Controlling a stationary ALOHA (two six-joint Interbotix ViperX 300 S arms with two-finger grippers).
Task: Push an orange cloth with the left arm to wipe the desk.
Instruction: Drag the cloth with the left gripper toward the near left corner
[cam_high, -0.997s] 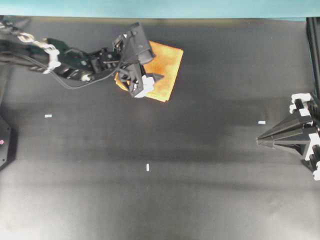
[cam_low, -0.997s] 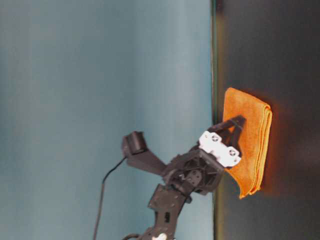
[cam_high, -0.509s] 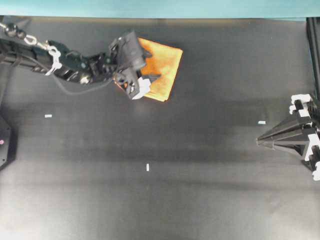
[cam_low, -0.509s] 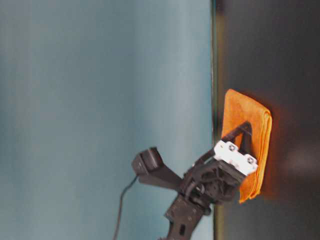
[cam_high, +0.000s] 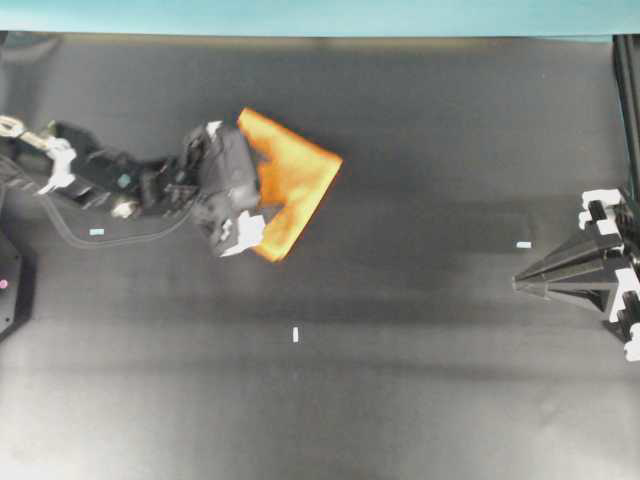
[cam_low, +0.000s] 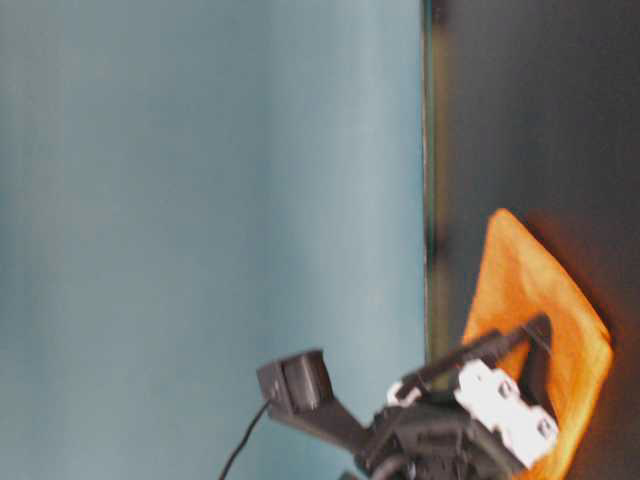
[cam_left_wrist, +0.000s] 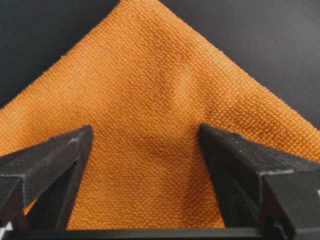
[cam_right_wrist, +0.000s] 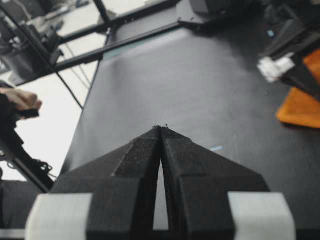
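The orange cloth (cam_high: 297, 178) lies flat on the black desk (cam_high: 400, 400), turned so that one corner points away from the arm. My left gripper (cam_high: 272, 190) is open, with its two black fingers spread and resting on the cloth's top. In the left wrist view the cloth (cam_left_wrist: 150, 75) fills the gap between the fingers (cam_left_wrist: 50, 165) of the left gripper (cam_left_wrist: 146, 127). The table-level view shows the cloth (cam_low: 520, 290) under the fingers too. My right gripper (cam_high: 520, 283) is shut and empty at the right edge; it also shows in the right wrist view (cam_right_wrist: 161, 128).
Small white tape marks lie on the desk: one (cam_high: 295, 335) near the middle, one (cam_high: 97, 232) at the left and one (cam_high: 523, 245) at the right. A teal wall (cam_high: 320, 15) borders the desk's far edge.
My left gripper has drawn back to the left and toward the front, dragging the cloth with it. The cloth has rotated. The right arm has not moved.
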